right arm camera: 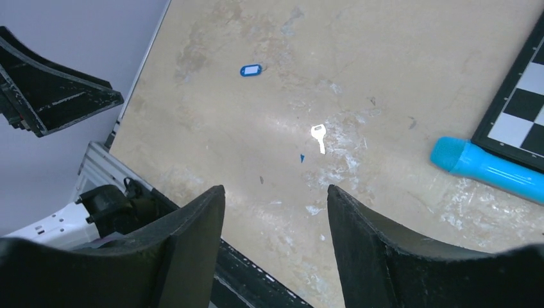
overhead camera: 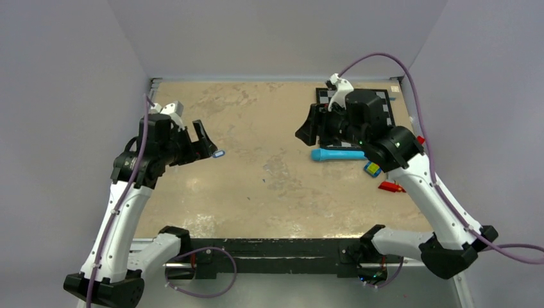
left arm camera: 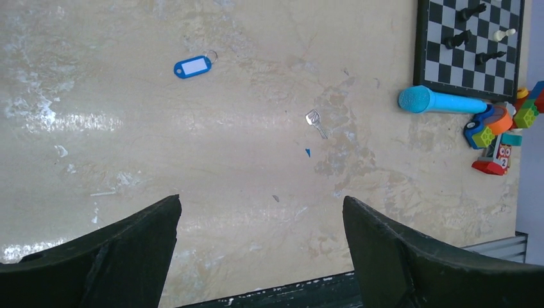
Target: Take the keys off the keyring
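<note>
The bright blue oval tag (left arm camera: 192,67) with a white label lies flat on the tan table, a thin metal ring at its right end. One small silver key (left arm camera: 315,122) lies apart from it, to its right. Both also show in the right wrist view: the tag (right arm camera: 251,70) and the key (right arm camera: 319,136). In the top view the tag (overhead camera: 219,154) sits just off my left gripper (overhead camera: 200,144). My left gripper (left arm camera: 262,205) is open and empty, held above the table. My right gripper (right arm camera: 276,192) is open and empty too, raised at the right (overhead camera: 310,128).
A long light-blue tube (overhead camera: 337,154) lies by a chessboard (overhead camera: 385,102) at the back right. A blue-and-yellow block (overhead camera: 372,169) and a red piece (overhead camera: 391,187) lie near it. A tiny blue chip (left arm camera: 307,152) lies below the key. Grey walls enclose the table.
</note>
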